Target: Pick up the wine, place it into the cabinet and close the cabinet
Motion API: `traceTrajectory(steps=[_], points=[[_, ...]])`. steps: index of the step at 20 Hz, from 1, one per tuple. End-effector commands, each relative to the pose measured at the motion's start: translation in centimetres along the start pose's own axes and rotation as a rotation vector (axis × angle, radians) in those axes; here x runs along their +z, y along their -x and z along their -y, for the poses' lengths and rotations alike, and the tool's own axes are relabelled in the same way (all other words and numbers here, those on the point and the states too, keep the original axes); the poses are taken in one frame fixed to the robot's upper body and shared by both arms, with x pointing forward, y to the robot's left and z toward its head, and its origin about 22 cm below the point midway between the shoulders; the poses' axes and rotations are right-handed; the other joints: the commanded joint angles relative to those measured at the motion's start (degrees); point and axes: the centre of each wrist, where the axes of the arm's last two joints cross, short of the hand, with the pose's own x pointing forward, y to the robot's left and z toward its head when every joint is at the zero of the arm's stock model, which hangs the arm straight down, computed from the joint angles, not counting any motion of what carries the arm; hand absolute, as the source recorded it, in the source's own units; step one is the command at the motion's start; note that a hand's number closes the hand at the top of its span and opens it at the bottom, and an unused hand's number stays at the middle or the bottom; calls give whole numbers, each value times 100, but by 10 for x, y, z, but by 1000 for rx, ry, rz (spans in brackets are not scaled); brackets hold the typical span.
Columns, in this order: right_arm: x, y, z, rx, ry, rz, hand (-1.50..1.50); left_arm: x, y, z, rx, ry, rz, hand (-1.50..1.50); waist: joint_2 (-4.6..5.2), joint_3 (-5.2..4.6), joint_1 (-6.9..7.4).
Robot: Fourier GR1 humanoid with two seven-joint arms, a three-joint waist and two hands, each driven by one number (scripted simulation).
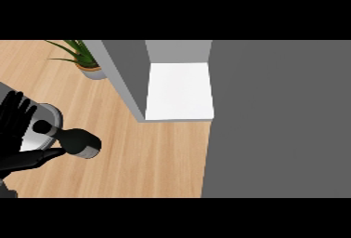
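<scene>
Grey cabinet door fills the whole right side of the head view, cut off by the right edge, so its handle and far end cannot be seen. Beside it the wooden desk runs from the left edge to the door. The cabinet stands open at upper centre, with a white shelf floor visible between grey walls; its upper part is cut off at the top.

At the left edge a round silver pot lid lies partly under the wine and the hand, so only part of it shows. The left hand enters from the lower left, fingers spread and fairly straight above the lid, thumb reaching along beneath the wine bottle. Whether the thumb actually touches the bottle is hard to make out; the fingers do not curl round it.

The dark bottle stands nearly upright on the desk, seen from above: its cap points up and slightly left toward the camera, its base to the lower right. It is well apart from the cabinet.

A small potted plant sits at upper left, just beside the cabinet's wall.
</scene>
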Motion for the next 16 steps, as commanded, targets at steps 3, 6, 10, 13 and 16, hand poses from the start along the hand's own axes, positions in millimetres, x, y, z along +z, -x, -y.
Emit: traceTrajectory(steps=[3, 6, 10, 13, 16], points=[[42, -41, -3, -3, -9, 101, -150, -9, 40, -6, -10, -35, -31, -150, -1, 2, -37], [32, -34, 3, -15, -33, 84, -150, -19, 62, -17, -26, -31, -55, -150, 25, -1, -17], [40, -41, -2, 1, -16, 86, -150, -13, 75, -30, -10, -2, -85, -150, 8, -2, 4], [44, -49, -3, -26, -37, 78, -150, -32, 72, -21, -15, -16, -96, -150, 9, -6, -34], [40, -43, -4, -13, -26, 99, -150, -17, 96, -7, 8, 19, -82, -150, 0, -2, 12]])
